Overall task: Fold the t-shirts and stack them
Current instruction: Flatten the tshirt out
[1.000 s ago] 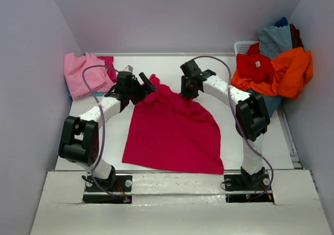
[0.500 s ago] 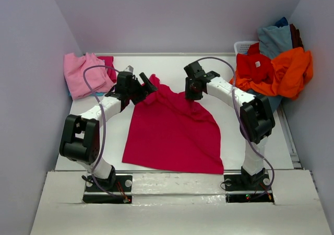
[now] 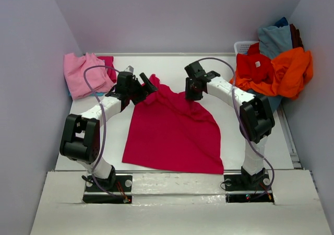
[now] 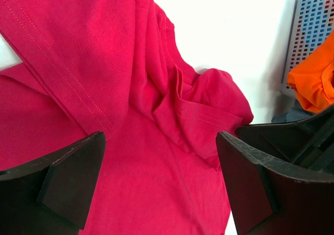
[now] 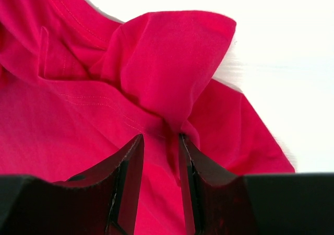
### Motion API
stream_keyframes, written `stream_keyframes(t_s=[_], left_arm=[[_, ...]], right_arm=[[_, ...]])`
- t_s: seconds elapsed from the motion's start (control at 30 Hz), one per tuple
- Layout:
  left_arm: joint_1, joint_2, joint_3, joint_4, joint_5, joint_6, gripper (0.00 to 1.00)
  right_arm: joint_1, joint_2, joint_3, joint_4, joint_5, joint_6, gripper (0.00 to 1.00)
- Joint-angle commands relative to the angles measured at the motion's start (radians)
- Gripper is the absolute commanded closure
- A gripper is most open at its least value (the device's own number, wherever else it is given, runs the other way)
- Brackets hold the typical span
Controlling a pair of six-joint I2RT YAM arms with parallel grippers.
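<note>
**Right gripper partly open over the crimson tee, left one just gaping over it**

The crimson tee (image 3: 172,133) is spread over the middle of the bench (image 3: 219,68). Its wide end lies flat along the near edge and its far end is bunched up between the two arms.

The right gripper (image 5: 162,154) has its fingers (image 5: 128,172) a little apart at a raised fold at the tee's far right. From above you can't really see the gap, because the wrist covers it.

The left gripper (image 4: 162,183) hangs over the tee's far left with its jaws spread wide and nothing between them but cloth underneath. I honestly can't tell if the tips touch the fabric. That corner is a mess of creases and a hem line, so I can't say which part is sleeve.

A pink tee (image 3: 81,74) sits crumpled in the far left corner, with a sliver of something magenta behind it, mostly hidden.

In the far right corner, the basket (image 3: 241,47) is almost buried. An orange tee (image 3: 289,70) and a red tee (image 3: 254,65) spill over it, with a grey-blue tee (image 3: 274,39) on top. Darker stuff behind those is too covered to identify.
</note>
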Motion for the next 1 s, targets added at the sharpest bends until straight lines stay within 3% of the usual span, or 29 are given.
stream_keyframes(t_s=[0.0, 0.3, 0.33, 0.4, 0.43, 0.97], left_arm=[[0.009, -0.004, 0.022, 0.025, 0.008, 0.019, 0.01], [0.009, 0.005, 0.020, 0.030, 0.007, 0.020, 0.01], [0.009, 0.007, 0.020, 0.030, 0.008, 0.019, 0.01], [0.009, 0.011, 0.020, 0.031, 0.011, 0.019, 0.01], [0.009, 0.013, 0.019, 0.035, 0.011, 0.017, 0.01], [0.009, 0.060, 0.028, 0.048, 0.030, -0.004, 0.01]], right_arm=[[-0.005, 0.035, 0.031, 0.023, -0.034, -0.010, 0.61], [-0.005, 0.069, 0.037, 0.040, -0.067, -0.008, 0.63], [-0.005, 0.068, 0.037, 0.042, -0.068, -0.008, 0.66], [-0.005, 0.068, 0.042, 0.040, -0.067, -0.008, 0.92], [-0.005, 0.068, 0.045, 0.036, -0.067, -0.010, 0.93], [-0.046, 0.002, 0.201, -0.090, 0.084, -0.039, 0.93]])
